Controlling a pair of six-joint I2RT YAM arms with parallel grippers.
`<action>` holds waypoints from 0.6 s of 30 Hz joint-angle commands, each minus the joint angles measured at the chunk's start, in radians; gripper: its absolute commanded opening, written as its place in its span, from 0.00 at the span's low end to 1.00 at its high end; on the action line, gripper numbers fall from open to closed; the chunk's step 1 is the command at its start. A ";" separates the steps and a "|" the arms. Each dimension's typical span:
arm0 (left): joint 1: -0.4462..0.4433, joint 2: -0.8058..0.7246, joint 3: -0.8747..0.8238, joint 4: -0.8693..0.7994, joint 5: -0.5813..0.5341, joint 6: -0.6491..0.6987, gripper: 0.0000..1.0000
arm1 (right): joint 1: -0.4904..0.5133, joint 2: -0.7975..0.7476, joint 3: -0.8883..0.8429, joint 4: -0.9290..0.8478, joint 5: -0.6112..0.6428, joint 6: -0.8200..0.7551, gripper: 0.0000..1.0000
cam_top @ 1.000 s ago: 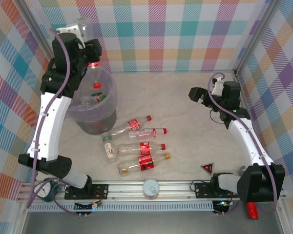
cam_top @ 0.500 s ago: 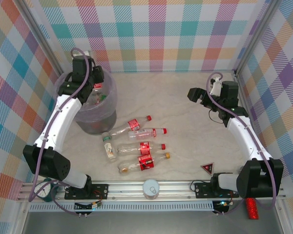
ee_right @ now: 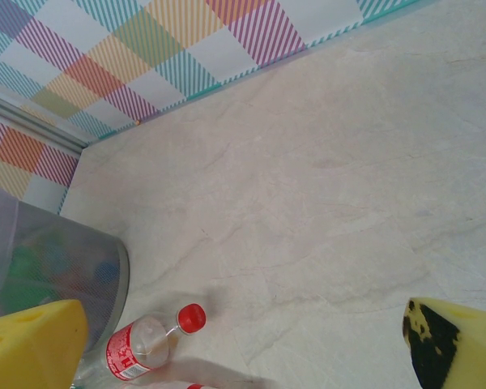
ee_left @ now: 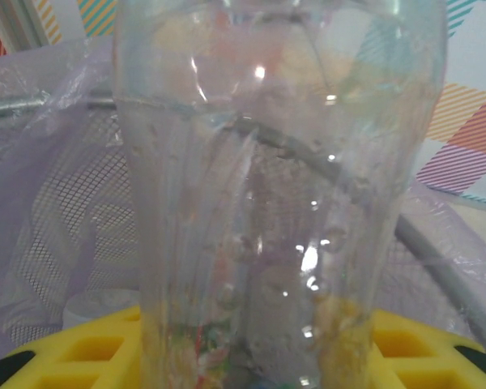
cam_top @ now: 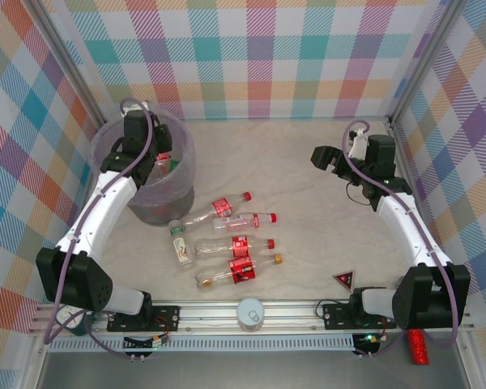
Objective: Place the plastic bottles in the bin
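Note:
My left gripper [cam_top: 148, 159] reaches down inside the pale-purple bin [cam_top: 175, 188], shut on a clear plastic bottle [ee_left: 275, 178]. That bottle stands between the yellow fingers [ee_left: 105, 348] in the left wrist view, with the bin's liner [ee_left: 49, 203] behind it. Several more bottles lie on the table right of the bin, among them ones with red labels and caps [cam_top: 223, 207] [cam_top: 245, 220] [cam_top: 236, 245], a yellow-capped one [cam_top: 233, 271] and a green-labelled one [cam_top: 178, 241]. My right gripper [cam_top: 324, 156] hangs open at the far right, away from them. One red-capped bottle [ee_right: 146, 344] and the bin [ee_right: 40, 267] show far to the left of my right gripper [ee_right: 251, 340].
A red triangle [cam_top: 344, 280] lies at the near right. A white round disc [cam_top: 249, 313] sits on the front rail. A red glittery stick [cam_top: 419, 348] lies beyond the rail at the bottom right. Checked walls close in three sides.
My left arm has come down from high above the bin, carrying the clear bottle into the bin's mouth. The right arm and the bottles on the table have stayed put.

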 commanded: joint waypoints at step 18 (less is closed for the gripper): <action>0.008 0.024 0.147 -0.150 -0.076 0.047 0.68 | -0.004 0.018 0.037 0.006 -0.044 -0.012 1.00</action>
